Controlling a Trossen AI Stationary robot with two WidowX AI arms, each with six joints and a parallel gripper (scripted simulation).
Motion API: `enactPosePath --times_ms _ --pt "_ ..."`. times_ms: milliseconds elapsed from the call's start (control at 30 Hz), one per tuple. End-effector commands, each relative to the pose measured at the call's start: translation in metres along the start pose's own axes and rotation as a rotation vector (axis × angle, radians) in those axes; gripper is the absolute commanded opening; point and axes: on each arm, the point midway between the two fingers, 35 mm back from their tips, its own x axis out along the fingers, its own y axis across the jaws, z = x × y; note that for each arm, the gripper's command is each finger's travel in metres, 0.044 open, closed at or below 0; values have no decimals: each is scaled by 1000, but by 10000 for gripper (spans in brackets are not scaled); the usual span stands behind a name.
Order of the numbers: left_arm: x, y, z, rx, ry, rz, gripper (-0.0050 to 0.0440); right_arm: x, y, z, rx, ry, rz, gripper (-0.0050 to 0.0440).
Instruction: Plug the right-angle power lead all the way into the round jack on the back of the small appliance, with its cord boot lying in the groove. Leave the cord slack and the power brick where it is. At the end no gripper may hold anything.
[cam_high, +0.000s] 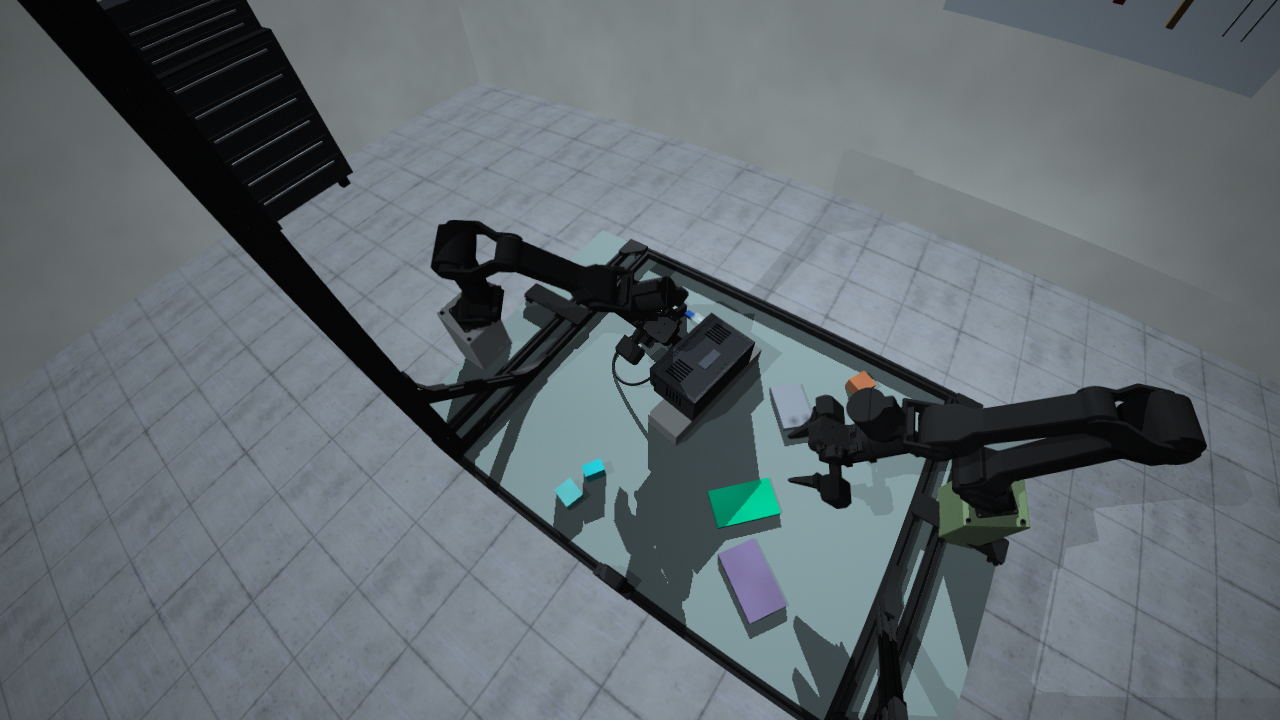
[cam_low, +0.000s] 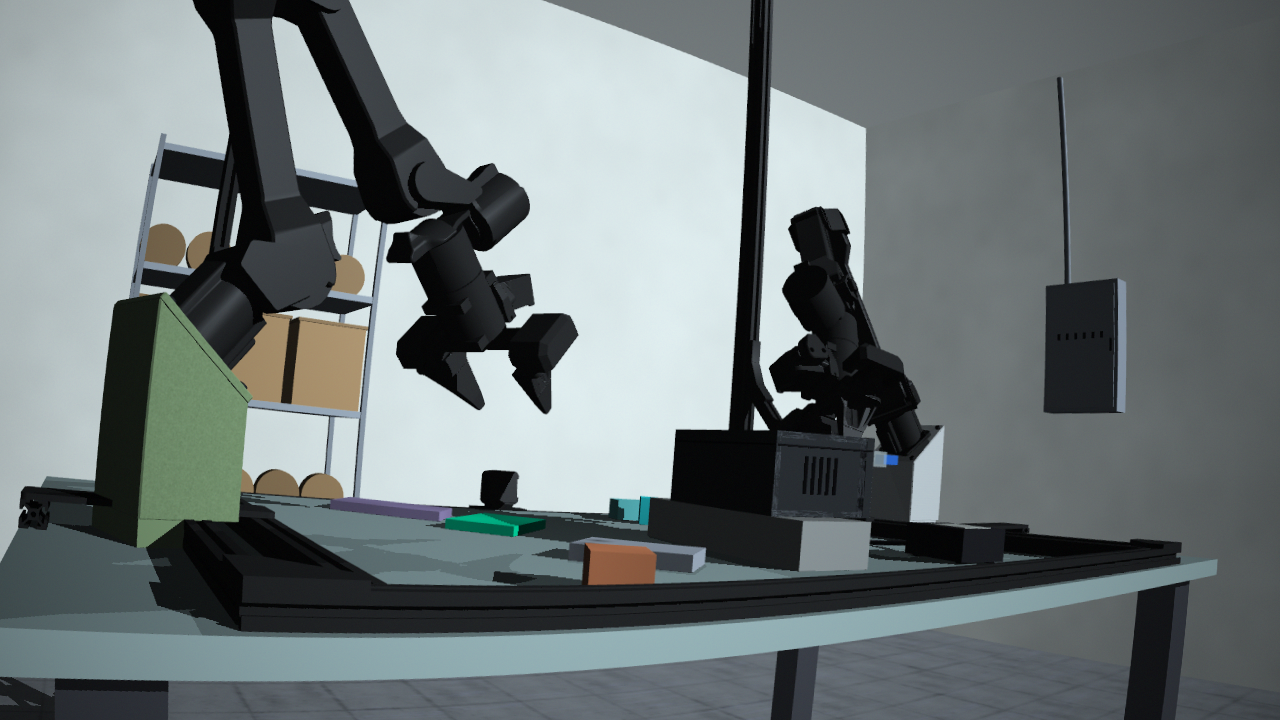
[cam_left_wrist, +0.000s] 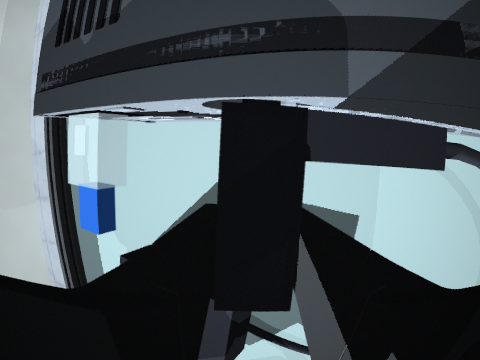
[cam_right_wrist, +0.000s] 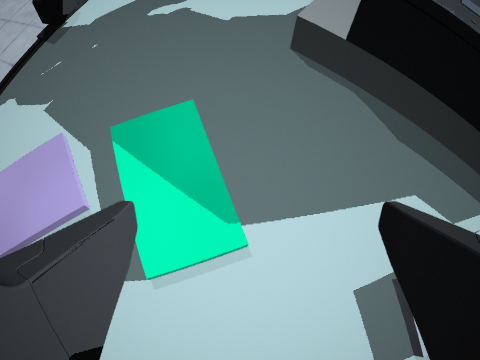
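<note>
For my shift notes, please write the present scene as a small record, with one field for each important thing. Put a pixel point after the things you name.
left gripper (cam_left_wrist: 257, 220): shut on the power lead's plug (cam_left_wrist: 261, 200)
plug: end up against the appliance's back; full seating cannot be told
cord boot (cam_left_wrist: 375, 142): points sideways from plug; groove contact unclear
appliance (cam_high: 702, 362) (cam_low: 769, 472): on a grey block (cam_high: 673, 422) (cam_low: 834, 544)
right gripper (cam_high: 799, 456) (cam_low: 516, 410) (cam_right_wrist: 263, 216): open, in the air, holding nothing
green slab (cam_high: 744, 503) (cam_low: 494, 523) (cam_right_wrist: 175, 195): flat on table
</note>
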Motion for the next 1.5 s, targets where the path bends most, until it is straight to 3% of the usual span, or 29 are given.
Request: enactPosePath --times_ms 0,1167,1467 --pt "1 0 1 -6 3 0 0 0 0 0 0 1 0 400" --pt "4 0 12 -6 3 2 0 0 0 0 0 1 0 400" --pt "3 0 10 -1 4 1 216 0 0 0 0 1 0 400"
